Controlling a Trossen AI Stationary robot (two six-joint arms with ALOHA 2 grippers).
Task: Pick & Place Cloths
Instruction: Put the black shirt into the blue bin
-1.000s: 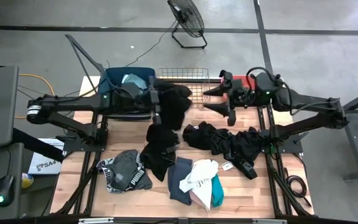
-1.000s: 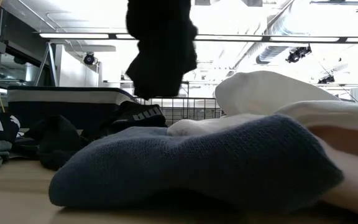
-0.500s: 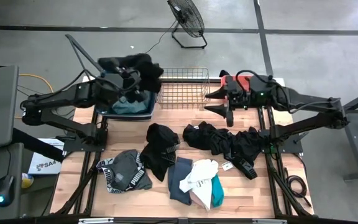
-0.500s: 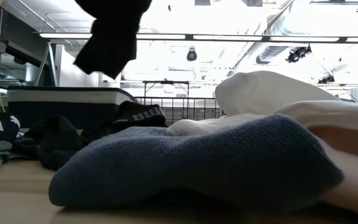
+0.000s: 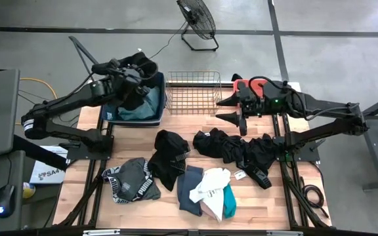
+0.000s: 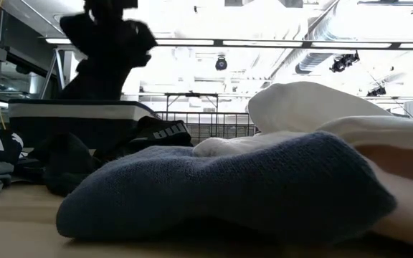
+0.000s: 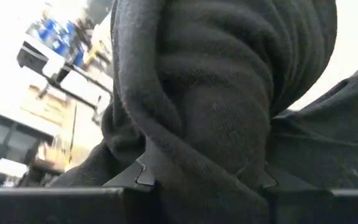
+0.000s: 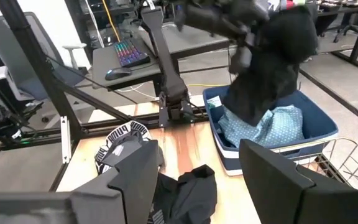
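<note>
Over the blue tub (image 5: 151, 115) at the table's far left corner, the left gripper (image 5: 131, 73) holds a black cloth (image 5: 136, 88), its fingers pinched narrow on a thick fold, as the left wrist view shows with dark fleece (image 7: 222, 106) bunched between them. The cloth hangs straight down from the grip, long axis vertical, its lower end reaching into or just above the tub, where a teal dotted cloth (image 8: 263, 127) already lies. So the drop spot is directly beneath the tool; I judge that parting the fingers is all the next move needs, with the risk that the hanging end catches on the tub's rim.

The right gripper (image 5: 228, 109) waits beside the wire basket (image 5: 190, 92), near the red tub (image 5: 258, 83), fingers half open and holding nothing.

A second ago the black cloth dangled between the blue tub and the basket, above the table's middle; half a second ago it was swinging over the tub's far edge. Now the left arm has carried it fully over the tub and the cloth has settled lower. The right arm has barely moved.

On the table remain a black pile (image 5: 241, 149) on the right, another black cloth (image 5: 168, 157) mid-table, a grey one with a lettered band (image 5: 131, 180) nearer the left arm, and a slate, white and teal heap (image 5: 209, 190) at the near edge.
</note>
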